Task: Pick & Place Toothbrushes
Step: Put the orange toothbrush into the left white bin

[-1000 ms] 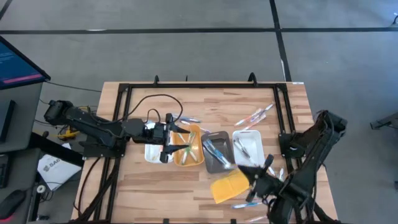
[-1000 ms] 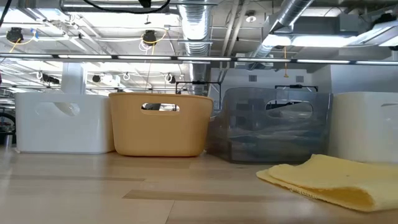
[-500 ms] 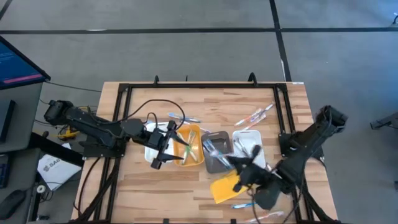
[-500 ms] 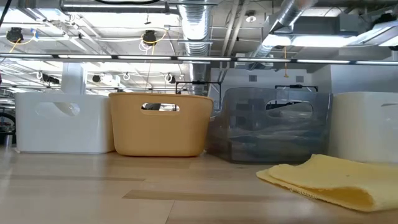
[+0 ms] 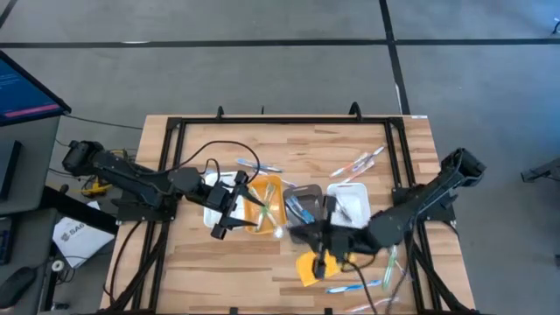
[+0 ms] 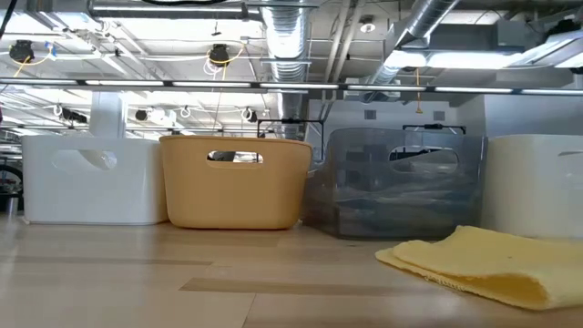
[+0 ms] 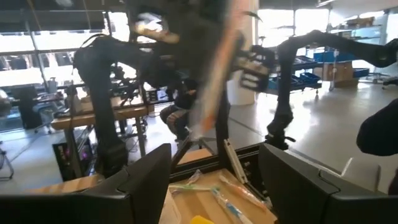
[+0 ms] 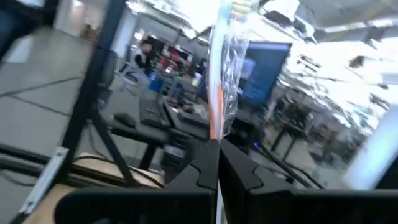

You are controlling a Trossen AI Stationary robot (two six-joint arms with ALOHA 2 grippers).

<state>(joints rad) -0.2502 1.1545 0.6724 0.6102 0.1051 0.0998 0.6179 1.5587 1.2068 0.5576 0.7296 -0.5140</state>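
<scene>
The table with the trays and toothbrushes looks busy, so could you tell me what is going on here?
Both arms are sorting toothbrushes into trays. The right tool is shut on a wrapped orange toothbrush, above the grey tray and the yellow pad. The left tool hangs open near the orange tray, holding nothing that I can see. Loose toothbrushes lie on the table, some beyond the white tray, others near its front edge.

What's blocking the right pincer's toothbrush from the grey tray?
Nothing visible. The right pincer, shut on a toothbrush, hangs at the near edge of the grey tray, beside the yellow pad. The left pincer is over by the orange tray.
</scene>
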